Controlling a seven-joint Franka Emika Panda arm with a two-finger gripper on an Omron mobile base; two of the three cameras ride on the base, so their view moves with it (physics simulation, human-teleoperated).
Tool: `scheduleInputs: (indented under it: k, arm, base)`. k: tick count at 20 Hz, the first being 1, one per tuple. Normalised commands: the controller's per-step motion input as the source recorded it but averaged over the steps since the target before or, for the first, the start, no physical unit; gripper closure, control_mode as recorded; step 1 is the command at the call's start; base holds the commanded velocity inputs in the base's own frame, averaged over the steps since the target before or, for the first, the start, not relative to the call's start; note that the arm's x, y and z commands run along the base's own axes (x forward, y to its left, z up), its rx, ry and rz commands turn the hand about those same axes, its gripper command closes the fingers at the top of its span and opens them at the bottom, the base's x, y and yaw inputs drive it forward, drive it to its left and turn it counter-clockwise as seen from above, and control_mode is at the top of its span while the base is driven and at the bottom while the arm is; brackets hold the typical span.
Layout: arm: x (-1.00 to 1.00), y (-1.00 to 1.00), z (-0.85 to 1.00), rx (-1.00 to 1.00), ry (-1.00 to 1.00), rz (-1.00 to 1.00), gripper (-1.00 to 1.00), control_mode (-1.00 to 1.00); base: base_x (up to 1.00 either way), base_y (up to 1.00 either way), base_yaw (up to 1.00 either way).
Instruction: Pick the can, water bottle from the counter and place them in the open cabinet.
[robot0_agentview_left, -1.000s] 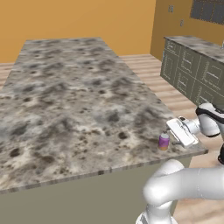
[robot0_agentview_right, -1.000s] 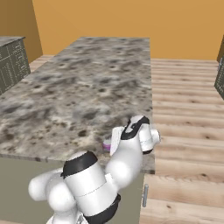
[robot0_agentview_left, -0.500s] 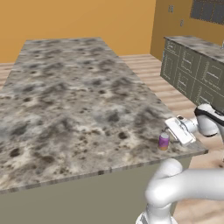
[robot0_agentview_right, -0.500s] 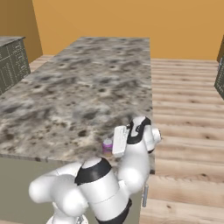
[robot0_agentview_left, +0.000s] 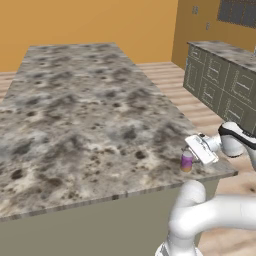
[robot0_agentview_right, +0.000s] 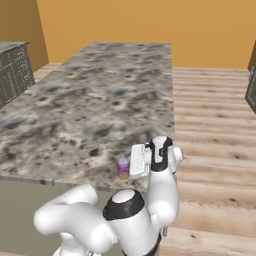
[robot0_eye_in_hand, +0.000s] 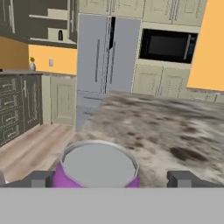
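The can (robot0_eye_in_hand: 98, 166), purple with a silver top, stands near the counter's (robot0_agentview_left: 90, 110) near right corner. In the hand view it sits between my two dark fingertips (robot0_eye_in_hand: 39, 178), with a gap on the right side only. My gripper (robot0_eye_in_hand: 111, 178) is open and lies level, pointing at the can (robot0_agentview_left: 186, 161) from its right. From the right base view the gripper (robot0_agentview_right: 132, 164) is close beside the can (robot0_agentview_right: 123, 167). A slim black water bottle (robot0_eye_in_hand: 60, 35) stands on the shelf of the open cabinet (robot0_eye_in_hand: 43, 22), far off at the hand view's upper left.
A grey double-door fridge (robot0_eye_in_hand: 105, 57) and a black microwave (robot0_eye_in_hand: 168, 46) stand beyond the counter. A small vase with a green sprig (robot0_eye_in_hand: 32, 64) sits on the far side counter. Olive drawer units (robot0_agentview_left: 220, 85) line the right wall, with wood floor (robot0_agentview_right: 215, 140) beside the counter.
The hand has edged closer to the can and a little lower. The jaws have stayed wide. The can has not moved.
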Motion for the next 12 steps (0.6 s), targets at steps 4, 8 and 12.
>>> scheduleInputs:
  k: [4, 8, 12]
  arm:
    - [0.18, 0.00, -0.30, 0.00, 0.00, 0.01, -1.00, -1.00]
    - [0.01, -0.03, -0.34, 0.00, 0.00, 0.00, -1.00, -1.00]
    - [-0.05, -0.05, -0.30, 0.00, 0.00, 0.00, -1.00, -1.00]
  base:
    - [0.00, 0.00, 0.00]
    - [0.00, 0.00, 0.00]
    - [0.00, 0.00, 0.00]
